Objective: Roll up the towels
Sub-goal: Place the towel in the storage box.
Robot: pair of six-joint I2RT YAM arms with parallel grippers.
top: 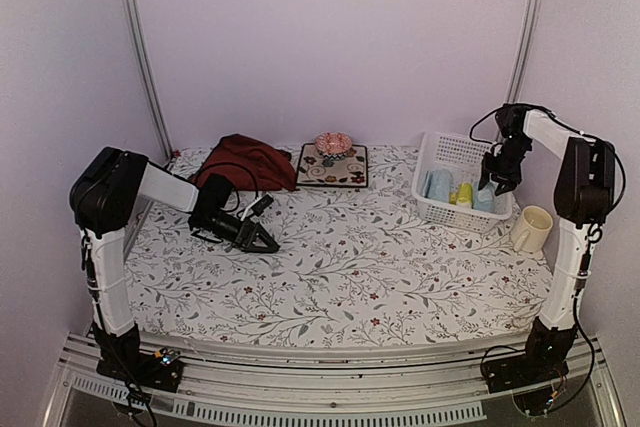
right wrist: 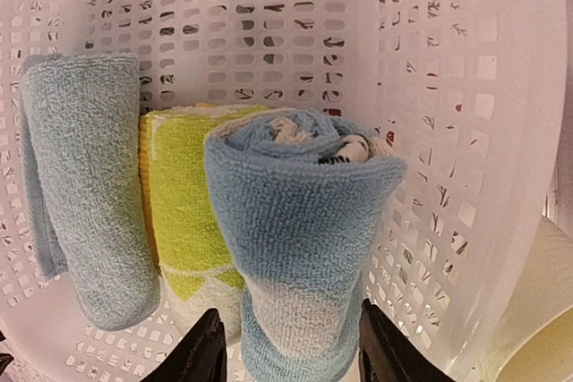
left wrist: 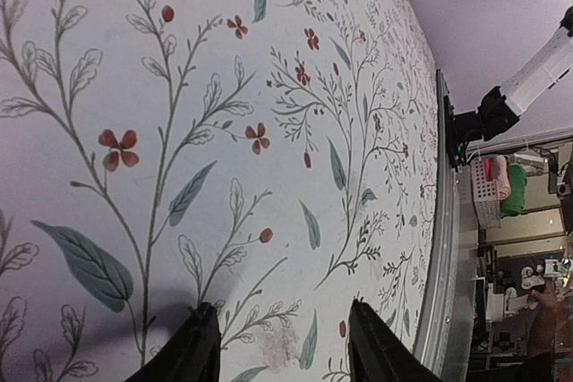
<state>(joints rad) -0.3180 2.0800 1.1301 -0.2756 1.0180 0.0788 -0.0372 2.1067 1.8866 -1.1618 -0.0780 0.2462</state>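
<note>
Right wrist view: the right hand (right wrist: 290, 312) stands released, the rolled blue towel (right wrist: 300, 212) between its fingers (right wrist: 204, 351) inside the basket (right wrist: 466, 87); withdrawal may snag the terry pile and loosen the roll.

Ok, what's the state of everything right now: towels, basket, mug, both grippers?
dark red towel: unrolled, crumpled in a heap at back left.
pale blue towel: rolled, in the basket.
yellow towel: rolled, in the basket.
light blue printed towel: rolled, in the basket.
basket: upright, holding three rolls.
mug: upright beside the basket.
left gripper: open, empty.
right gripper: open, above the printed roll.
</note>
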